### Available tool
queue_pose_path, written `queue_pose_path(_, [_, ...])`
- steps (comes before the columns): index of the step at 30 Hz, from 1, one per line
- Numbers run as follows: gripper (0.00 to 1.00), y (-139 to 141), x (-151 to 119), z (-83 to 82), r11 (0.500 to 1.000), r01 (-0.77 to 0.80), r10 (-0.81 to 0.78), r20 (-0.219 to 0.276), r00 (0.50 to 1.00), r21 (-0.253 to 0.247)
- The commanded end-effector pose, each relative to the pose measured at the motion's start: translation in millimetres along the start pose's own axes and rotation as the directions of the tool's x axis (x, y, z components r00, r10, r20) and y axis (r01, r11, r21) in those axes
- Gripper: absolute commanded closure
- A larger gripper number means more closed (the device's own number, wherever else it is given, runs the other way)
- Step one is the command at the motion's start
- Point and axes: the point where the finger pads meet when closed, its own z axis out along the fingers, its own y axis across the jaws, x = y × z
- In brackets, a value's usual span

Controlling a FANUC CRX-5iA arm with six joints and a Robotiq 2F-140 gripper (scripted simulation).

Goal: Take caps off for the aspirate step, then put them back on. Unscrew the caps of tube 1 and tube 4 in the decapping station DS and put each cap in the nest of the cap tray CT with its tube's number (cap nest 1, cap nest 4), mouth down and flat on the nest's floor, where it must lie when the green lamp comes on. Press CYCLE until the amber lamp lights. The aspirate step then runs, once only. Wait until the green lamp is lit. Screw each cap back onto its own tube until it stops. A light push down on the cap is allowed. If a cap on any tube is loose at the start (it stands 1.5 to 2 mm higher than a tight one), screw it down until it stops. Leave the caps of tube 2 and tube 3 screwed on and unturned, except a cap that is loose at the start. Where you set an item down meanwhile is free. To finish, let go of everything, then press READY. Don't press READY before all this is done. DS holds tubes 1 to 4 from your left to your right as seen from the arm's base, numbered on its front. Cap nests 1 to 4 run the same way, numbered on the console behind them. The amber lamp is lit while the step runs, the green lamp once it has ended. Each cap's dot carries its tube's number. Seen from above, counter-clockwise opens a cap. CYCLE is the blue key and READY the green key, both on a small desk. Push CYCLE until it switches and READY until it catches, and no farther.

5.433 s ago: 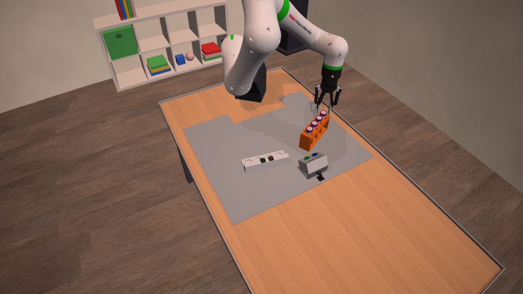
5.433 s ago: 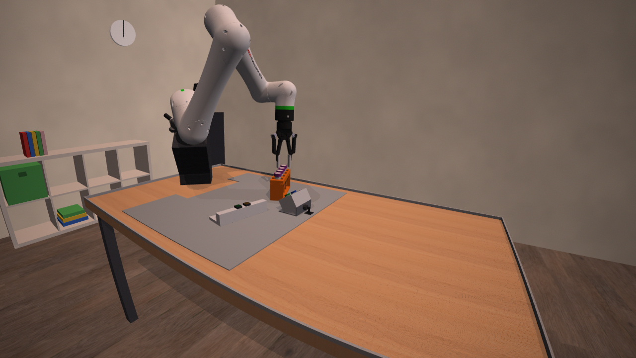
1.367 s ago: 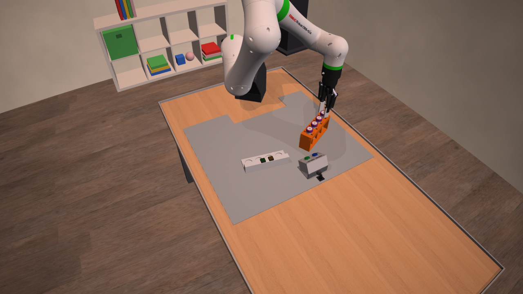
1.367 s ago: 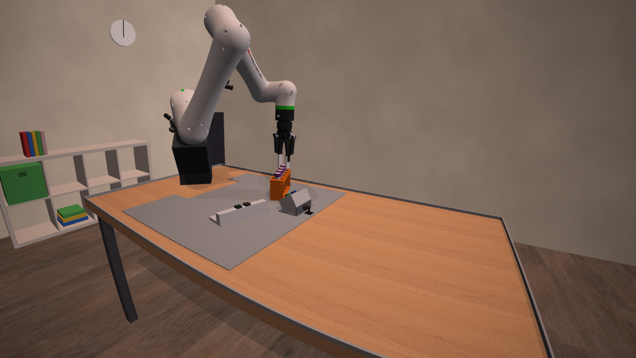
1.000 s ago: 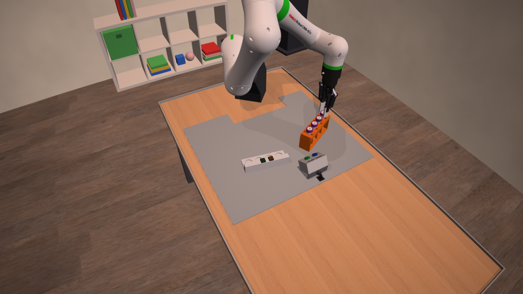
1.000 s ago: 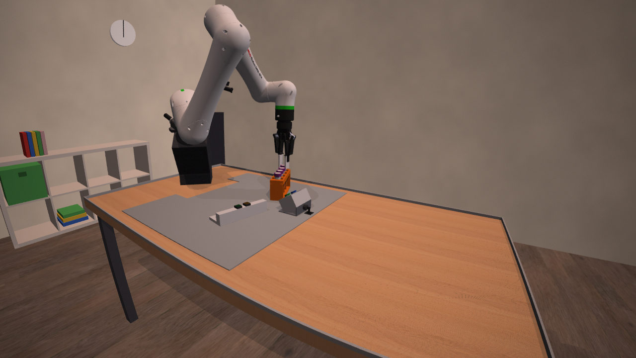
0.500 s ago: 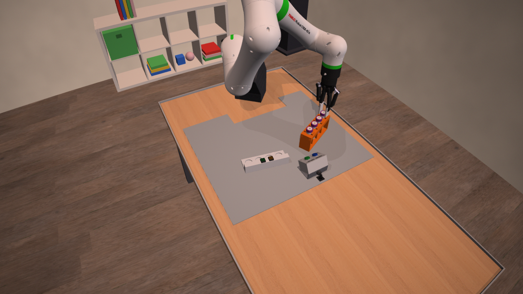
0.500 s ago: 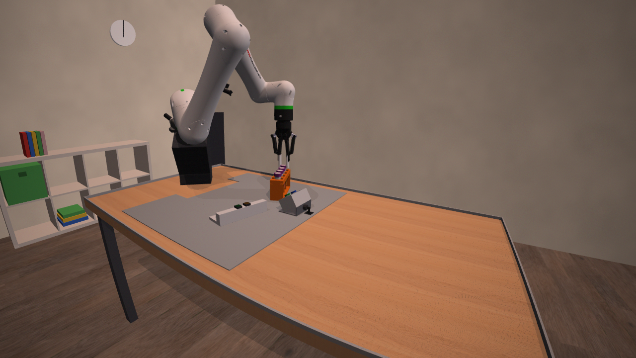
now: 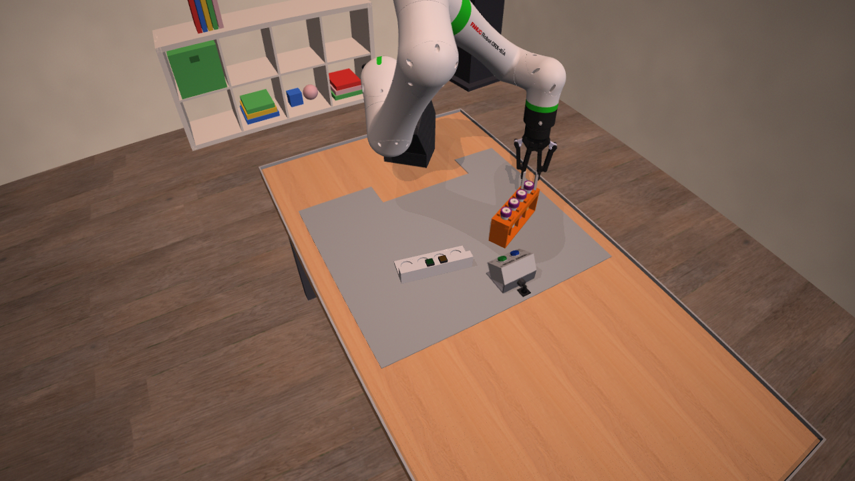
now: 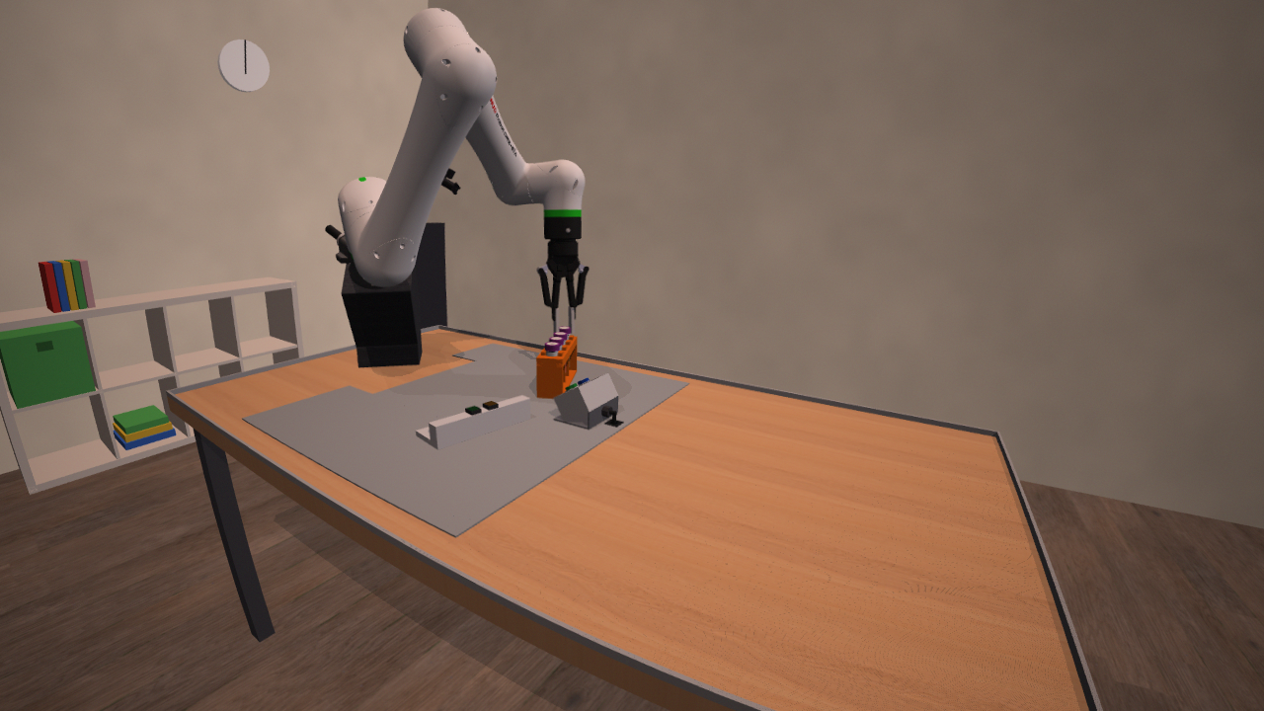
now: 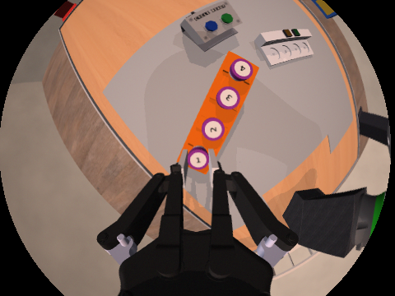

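Note:
The orange decapping station (image 9: 513,218) stands on the grey mat and holds a row of tubes with purple caps, also in the wrist view (image 11: 220,110). My gripper (image 11: 197,156) is over its near end and is shut on the cap of tube 1 (image 11: 197,159), which sits on its tube. It shows in the top view (image 9: 530,175) and the exterior view (image 10: 563,318). Caps 2 (image 11: 213,130), 3 (image 11: 227,98) and 4 (image 11: 242,69) sit on their tubes. The white cap tray (image 9: 433,262) has empty nests. Its two lamps (image 9: 435,260) are dark.
The small grey desk (image 9: 511,270) with the blue key (image 11: 210,26) and the green key (image 11: 226,19) stands beside the station's far end. The table edge runs close behind the station. The arm's black base (image 9: 409,143) is at the back of the table.

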Motion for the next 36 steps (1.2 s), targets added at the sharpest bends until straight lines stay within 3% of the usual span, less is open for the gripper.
queue_pose_path(1, [1.00, -0.4, 0.1, -0.2, 0.997, 0.071, -0.070, 0.024, 0.997, -0.022])
queue_pose_path(3, [1.00, -0.4, 0.1, -0.2, 0.997, 0.071, -0.070, 0.024, 0.997, -0.022])
queue_pose_path(4, [0.65, -0.4, 0.1, -0.2, 0.997, 0.071, -0.070, 0.024, 0.997, -0.022])
queue_pose_path(16, [0.65, -0.4, 0.1, -0.2, 0.997, 0.071, -0.070, 0.024, 0.997, -0.022])
queue_pose_path(19, [0.65, -0.4, 0.1, 0.0, 0.984, -0.178, 0.179, 0.018, 0.984, -0.027])
queue_pose_path(22, [0.65, -0.4, 0.1, 0.0, 0.965, -0.259, 0.260, 0.016, 0.966, -0.028])
queue_pose_path(28, [0.65, -0.4, 0.1, 0.0, 0.871, -0.490, 0.491, 0.008, 0.871, -0.031])
queue_pose_path(29, [0.65, -0.4, 0.1, 0.0, 0.827, -0.561, 0.561, 0.006, 0.828, -0.032])
queue_pose_path(30, [0.65, -0.4, 0.1, 0.0, 0.827, -0.561, 0.561, 0.006, 0.827, -0.032])
queue_pose_path(31, [0.65, -0.4, 0.1, 0.0, 0.778, -0.628, 0.628, 0.003, 0.778, -0.032])
queue_pose_path(33, [0.65, -0.4, 0.1, 0.0, 0.778, -0.628, 0.628, 0.003, 0.778, -0.032])
queue_pose_path(35, [0.65, -0.4, 0.1, 0.0, 0.665, -0.746, 0.747, -0.002, 0.665, -0.033])
queue_pose_path(36, [0.65, -0.4, 0.1, 0.0, 0.663, -0.748, 0.749, -0.002, 0.663, -0.032])
